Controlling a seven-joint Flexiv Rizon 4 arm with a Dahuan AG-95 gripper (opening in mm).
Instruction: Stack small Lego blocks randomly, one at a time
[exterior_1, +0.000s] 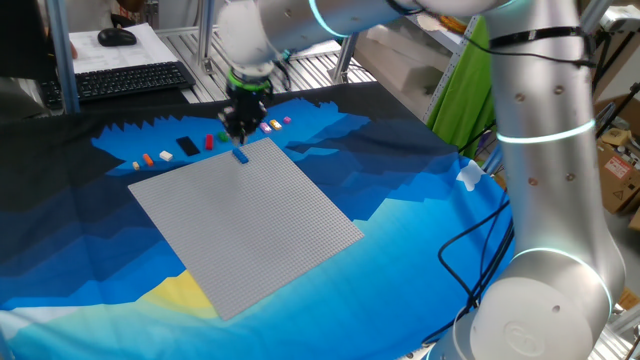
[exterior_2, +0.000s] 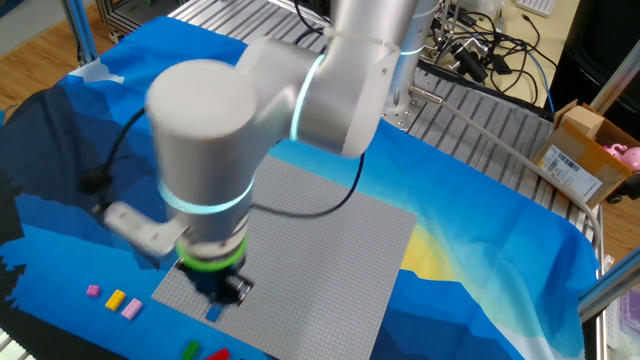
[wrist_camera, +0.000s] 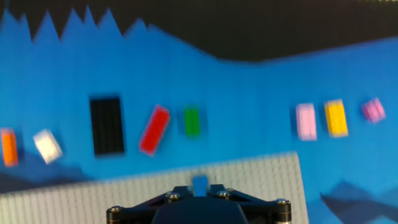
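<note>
A small blue Lego block (exterior_1: 241, 155) sits on the grey baseplate (exterior_1: 250, 220) near its far edge. It also shows in the other fixed view (exterior_2: 213, 313) and in the hand view (wrist_camera: 200, 183), straight ahead of the fingers. My gripper (exterior_1: 240, 132) hovers just above it, nearly closed and holding nothing. More small blocks lie in a row on the blue cloth beyond the plate: orange (wrist_camera: 9, 147), white (wrist_camera: 47, 146), red (wrist_camera: 154, 129), green (wrist_camera: 192, 121), pink (wrist_camera: 305, 121), yellow (wrist_camera: 336, 117) and purple (wrist_camera: 374, 109). The hand view is blurred.
A flat black rectangle (wrist_camera: 106, 125) lies on the cloth between the white and red blocks. A keyboard (exterior_1: 130, 80) and mouse (exterior_1: 117, 37) sit behind the table. The arm's base (exterior_1: 545, 300) and a black cable (exterior_1: 470, 250) are at the right.
</note>
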